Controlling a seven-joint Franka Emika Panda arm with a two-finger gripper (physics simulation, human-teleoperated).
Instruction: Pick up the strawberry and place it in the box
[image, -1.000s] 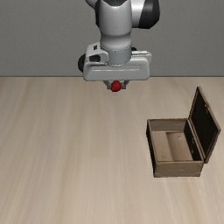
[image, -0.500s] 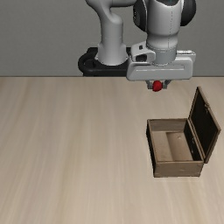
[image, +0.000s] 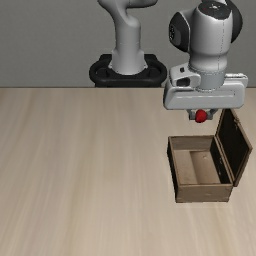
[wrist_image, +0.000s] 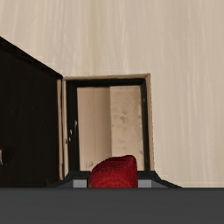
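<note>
The tool (image: 201, 113) pinches the small red strawberry (wrist_image: 114, 172) from 2 sides, holding it in the air above the open brown wooden box (image: 203, 192), near its rim, over the pale wooden desk (image: 70, 170). The berry is probably light, soft and easily bruised, with rounded, slightly slick skin. A gentle hold across its widest middle suits it.

The red strawberry (image: 201, 116) hangs pinched in the hand (image: 201, 113), in the air just above the far rim of the brown wooden box (image: 200, 190). The box rests on the counter (image: 80, 180) with its lid swung open, nearly upright.
</note>
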